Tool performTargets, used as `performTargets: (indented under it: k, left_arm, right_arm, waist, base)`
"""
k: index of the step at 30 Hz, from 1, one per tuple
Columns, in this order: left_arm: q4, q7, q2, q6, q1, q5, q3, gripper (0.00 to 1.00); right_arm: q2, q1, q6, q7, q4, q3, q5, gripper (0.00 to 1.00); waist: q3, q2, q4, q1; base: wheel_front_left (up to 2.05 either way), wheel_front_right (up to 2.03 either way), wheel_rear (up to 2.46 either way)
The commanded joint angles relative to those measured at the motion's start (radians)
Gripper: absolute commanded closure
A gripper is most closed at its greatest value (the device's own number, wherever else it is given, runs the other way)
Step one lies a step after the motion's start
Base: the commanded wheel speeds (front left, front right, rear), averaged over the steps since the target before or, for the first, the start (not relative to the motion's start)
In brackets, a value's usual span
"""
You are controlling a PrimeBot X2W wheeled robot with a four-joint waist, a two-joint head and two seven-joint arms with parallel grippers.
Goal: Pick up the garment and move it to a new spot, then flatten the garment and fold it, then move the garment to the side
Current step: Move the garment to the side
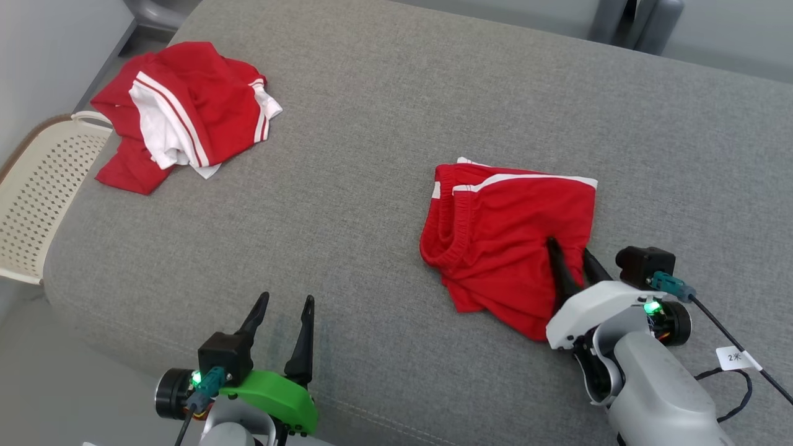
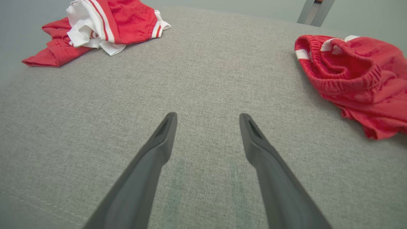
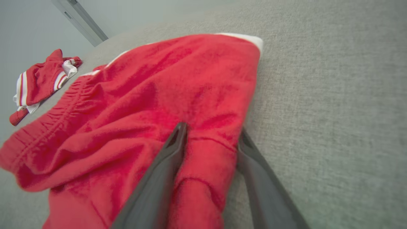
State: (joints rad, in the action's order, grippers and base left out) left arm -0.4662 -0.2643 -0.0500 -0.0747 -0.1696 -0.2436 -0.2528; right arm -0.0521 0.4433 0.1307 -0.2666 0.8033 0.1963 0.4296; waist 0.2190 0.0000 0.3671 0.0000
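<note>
Two fingers of the right claw [image 1: 568,246] are straddling a fold of the red shorts [image 1: 508,229], gathering cloth for lifting; whether pinched, I cannot tell. Left claw [image 1: 285,299] is hanging open.

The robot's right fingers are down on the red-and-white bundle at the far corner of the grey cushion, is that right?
No. The right fingers are down on the red shorts nearer the robot; the red-and-white bundle at the far corner lies apart, untouched. The right wrist view shows it.
</note>
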Motion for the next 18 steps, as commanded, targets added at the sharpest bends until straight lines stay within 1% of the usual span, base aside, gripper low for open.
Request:
performTargets:
  k: [1,4,7,9,13,18]
  left_arm:
    - [0.001,0.000,-0.002,0.004,0.003,0.000,0.006,0.00]
    - [0.001,0.000,-0.002,-0.001,-0.003,0.004,0.012,0.00]
    - [0.005,0.000,-0.002,-0.007,-0.010,0.015,0.019,0.00]
    - [0.013,0.000,-0.002,-0.008,-0.013,0.024,0.024,0.00]
    - [0.019,0.000,-0.002,-0.015,-0.030,0.044,0.037,0.00]
    - [0.014,0.000,-0.003,-0.025,-0.052,0.051,0.033,0.00]
  right_arm:
    - [0.002,-0.018,0.000,0.004,-0.001,-0.005,0.012,1.00]
    - [0.000,-0.033,0.000,0.003,-0.026,-0.013,0.009,1.00]
    - [-0.004,-0.046,-0.001,0.003,-0.064,-0.031,0.010,1.00]
    - [-0.002,-0.044,-0.001,0.003,-0.091,-0.023,-0.003,1.00]
    - [-0.001,-0.053,-0.001,0.002,-0.133,0.000,0.004,1.00]
    - [0.000,-0.074,-0.001,0.002,-0.160,-0.007,0.013,1.00]
  waist:
    - [0.007,0.0000,-0.016,0.0000]
    - [-0.002,0.0000,-0.056,0.0000]
    - [-0.015,0.0000,-0.115,0.0000]
    - [-0.020,0.0000,-0.169,0.0000]
    - [-0.017,0.0000,-0.297,0.0000]
    - [-0.014,0.0000,-0.439,0.0000]
  base:
    - [0.00,0.00,0.00]
    - [0.00,0.00,0.00]
    - [0.00,0.00,0.00]
    - [0.00,0.00,0.00]
    - [0.00,0.00,0.00]
    - [0.00,0.00,0.00]
